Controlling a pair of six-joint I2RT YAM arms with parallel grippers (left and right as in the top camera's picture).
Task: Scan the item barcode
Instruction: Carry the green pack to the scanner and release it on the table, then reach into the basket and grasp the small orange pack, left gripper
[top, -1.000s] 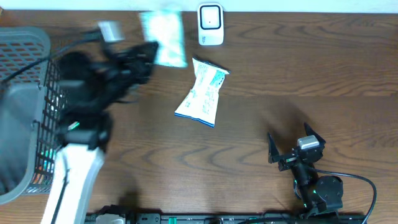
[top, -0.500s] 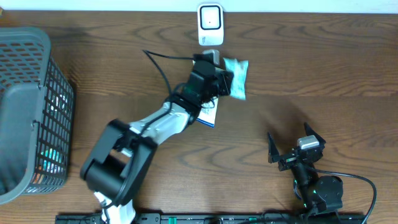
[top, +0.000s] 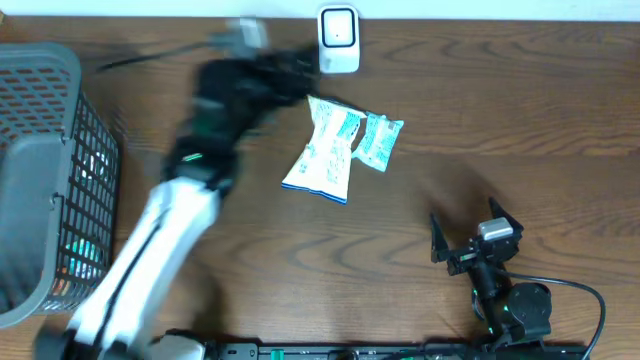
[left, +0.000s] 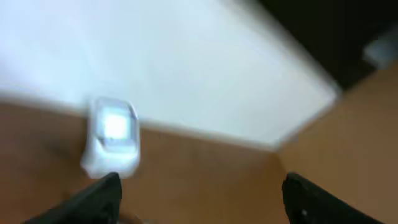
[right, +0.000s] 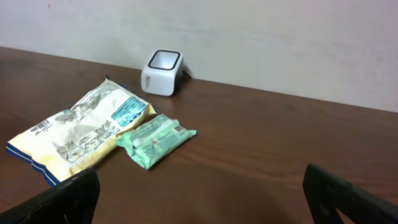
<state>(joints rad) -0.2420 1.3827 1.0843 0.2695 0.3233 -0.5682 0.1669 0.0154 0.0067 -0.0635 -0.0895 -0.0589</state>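
The white barcode scanner (top: 338, 40) stands at the table's far edge, also in the left wrist view as a blurred scanner (left: 112, 137) and in the right wrist view (right: 163, 71). A small green packet (top: 378, 140) lies flat next to a white-and-blue snack bag (top: 325, 150), touching its right side; both show from the right wrist, packet (right: 155, 140) and bag (right: 81, 127). My left gripper (left: 199, 199) is open and empty, blurred with motion, left of the scanner. My right gripper (top: 475, 240) rests open near the front right, away from the items.
A grey mesh basket (top: 50, 170) holding other items stands at the left edge. A white wall runs behind the scanner. The right arm's base and cable (top: 520, 310) sit at the front right.
The left gripper carried the green packet from near the basket towards the scanner, opened and let it go beside the snack bag, then swung back left. The right arm stayed still.
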